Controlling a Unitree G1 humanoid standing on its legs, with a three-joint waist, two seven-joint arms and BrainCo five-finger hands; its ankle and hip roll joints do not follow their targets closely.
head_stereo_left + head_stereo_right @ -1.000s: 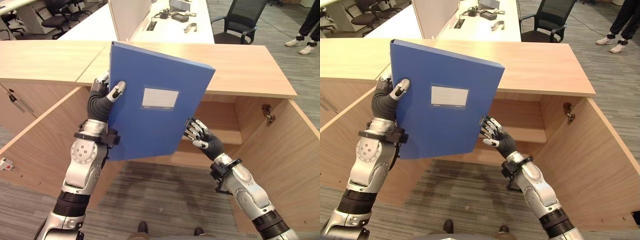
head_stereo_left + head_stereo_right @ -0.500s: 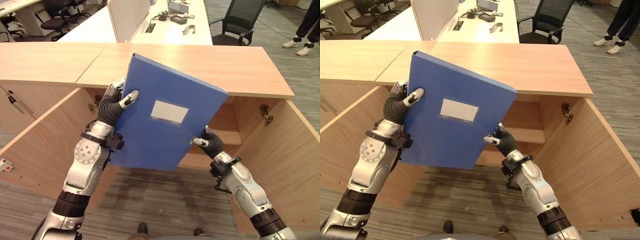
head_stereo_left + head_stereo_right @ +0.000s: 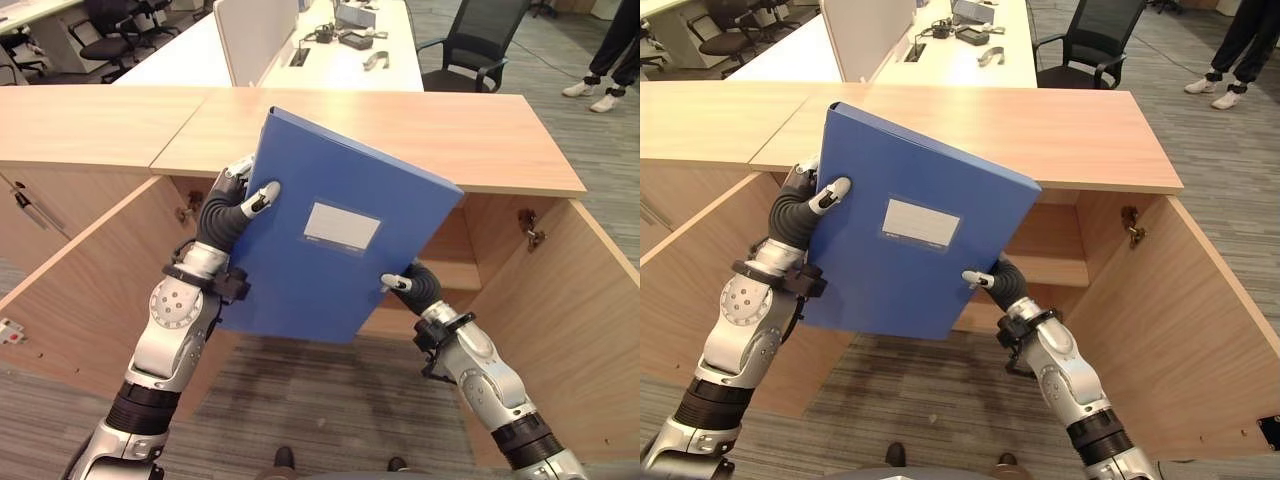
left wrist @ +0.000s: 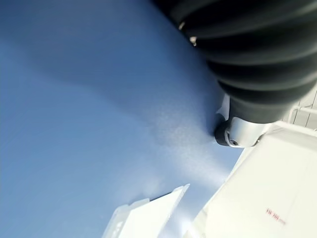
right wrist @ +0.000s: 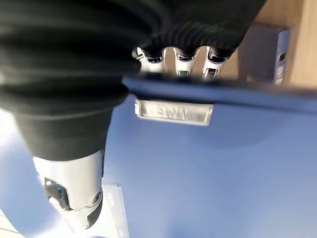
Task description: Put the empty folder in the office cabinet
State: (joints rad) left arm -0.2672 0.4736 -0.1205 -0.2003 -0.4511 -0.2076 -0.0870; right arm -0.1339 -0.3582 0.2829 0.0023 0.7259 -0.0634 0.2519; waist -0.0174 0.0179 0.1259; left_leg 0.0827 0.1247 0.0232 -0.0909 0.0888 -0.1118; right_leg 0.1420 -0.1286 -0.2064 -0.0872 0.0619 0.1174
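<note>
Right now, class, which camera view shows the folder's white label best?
The right eye view: the label sits whole and unobstructed on the blue folder. The left eye view shows it equally whole. The left wrist view catches only a corner, and the right wrist view just an edge.

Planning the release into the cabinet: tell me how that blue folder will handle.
The blue folder keeps flat, straight edges though tilted, so probably stiff. The left hand and right hand pinch only its opposite edges, suggesting it is light. Its face looks smooth in the wrist views, so it may slip if either grip loosens.
</note>
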